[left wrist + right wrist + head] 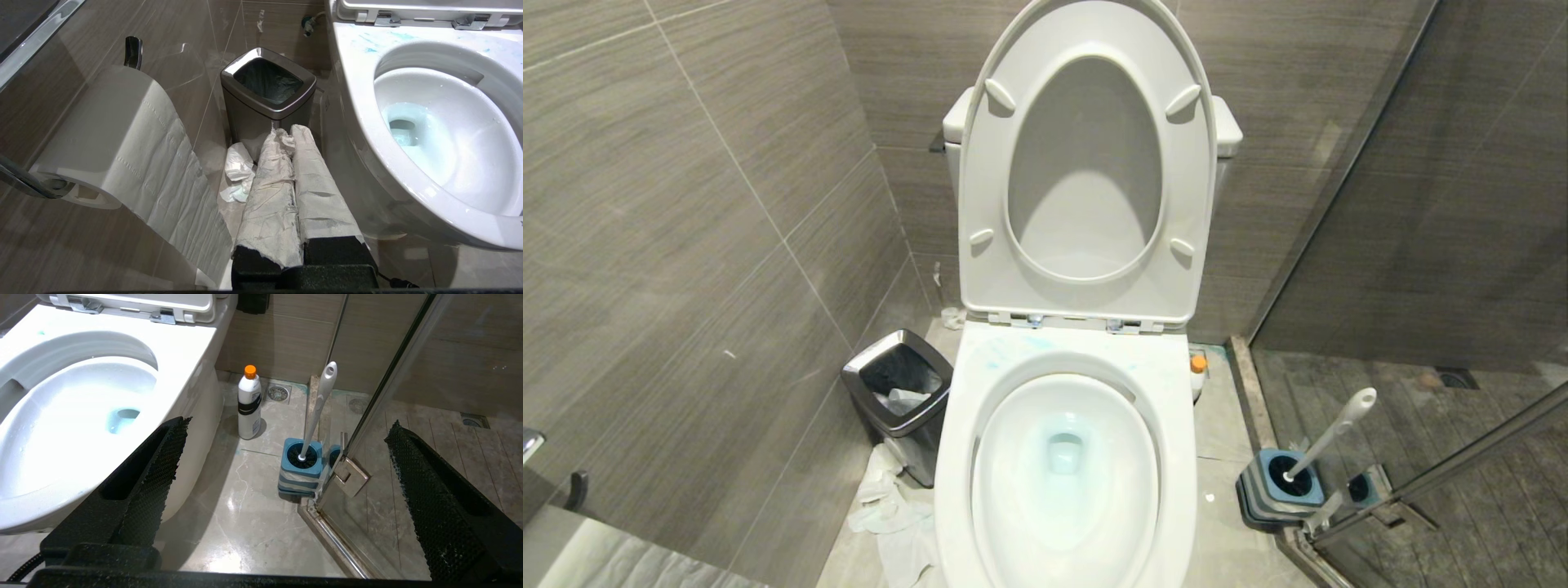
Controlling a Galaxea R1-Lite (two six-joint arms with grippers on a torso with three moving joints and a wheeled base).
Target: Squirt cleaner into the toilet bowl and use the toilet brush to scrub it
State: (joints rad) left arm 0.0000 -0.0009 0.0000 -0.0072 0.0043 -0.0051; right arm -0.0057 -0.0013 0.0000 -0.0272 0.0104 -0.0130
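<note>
Starting: right gripper (282,486) wide, empty; left gripper (292,141) closed, parked. Cleaner (1197,372) at 3 o'clock of toilet bowl (1066,457), toilet brush (1327,434) beyond; grab bottle body squarely, upright.

The left gripper (291,141) shows only in its own wrist view, its two fingers (269,196) pressed together side by side and each wrapped in creased white paper, pointing forward and down over the floor and holding nothing. The right gripper (286,457) shows only in its own wrist view as well, its two black textured fingers (159,465) spread wide apart and empty, angled forward and downward. Neither arm appears in the head view.
</note>
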